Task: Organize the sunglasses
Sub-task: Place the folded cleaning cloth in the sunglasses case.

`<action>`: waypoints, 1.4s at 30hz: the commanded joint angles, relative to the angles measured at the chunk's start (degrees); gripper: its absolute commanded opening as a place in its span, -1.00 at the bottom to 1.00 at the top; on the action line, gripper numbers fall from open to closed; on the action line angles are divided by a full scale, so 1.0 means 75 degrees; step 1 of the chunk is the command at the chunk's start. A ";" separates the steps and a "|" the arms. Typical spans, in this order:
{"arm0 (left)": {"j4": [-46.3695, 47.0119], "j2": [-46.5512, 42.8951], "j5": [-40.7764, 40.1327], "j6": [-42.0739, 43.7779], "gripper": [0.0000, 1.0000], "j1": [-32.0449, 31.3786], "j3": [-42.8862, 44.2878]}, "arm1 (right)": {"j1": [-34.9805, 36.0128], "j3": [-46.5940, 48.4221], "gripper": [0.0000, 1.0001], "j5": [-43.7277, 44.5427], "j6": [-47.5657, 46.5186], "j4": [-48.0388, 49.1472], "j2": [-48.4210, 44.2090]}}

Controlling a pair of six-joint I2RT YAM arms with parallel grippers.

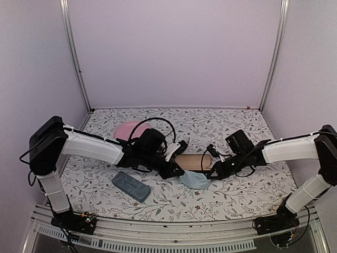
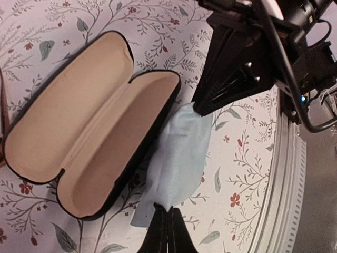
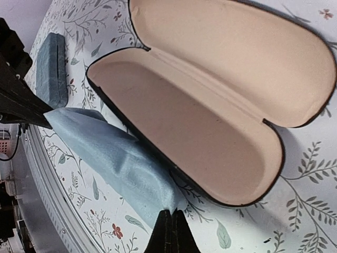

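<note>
Sunglasses [image 2: 2, 126] not in either grip right now. Got the left gripper [image 2: 167, 210] clamped tight on one end of the pale blue cleaning cloth [image 2: 179, 158], right gripper [image 3: 171, 212] pinching the opposite end. Stretched right alongside the open black hard case [image 2: 95, 132], beige lining facing up. Just past its lid, only seeing a reddish-brown sliver of the frame.

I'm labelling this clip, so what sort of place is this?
Probably a lab robot test cell: plain pale walls and metal frame posts enclose a floral-covered table with two robot arms mounted at its edge.
</note>
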 commanded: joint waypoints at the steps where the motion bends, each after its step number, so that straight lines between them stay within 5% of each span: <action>1: -0.0526 0.0235 -0.0068 0.0365 -1.00 0.0241 0.0572 | -0.0274 0.0383 -1.00 0.0290 -0.0220 -0.0379 -0.0388; 42: -0.0869 0.1622 0.0288 0.0126 -1.00 0.0991 0.1596 | -0.0809 0.1855 -1.00 0.0234 -0.1007 -0.0765 0.1361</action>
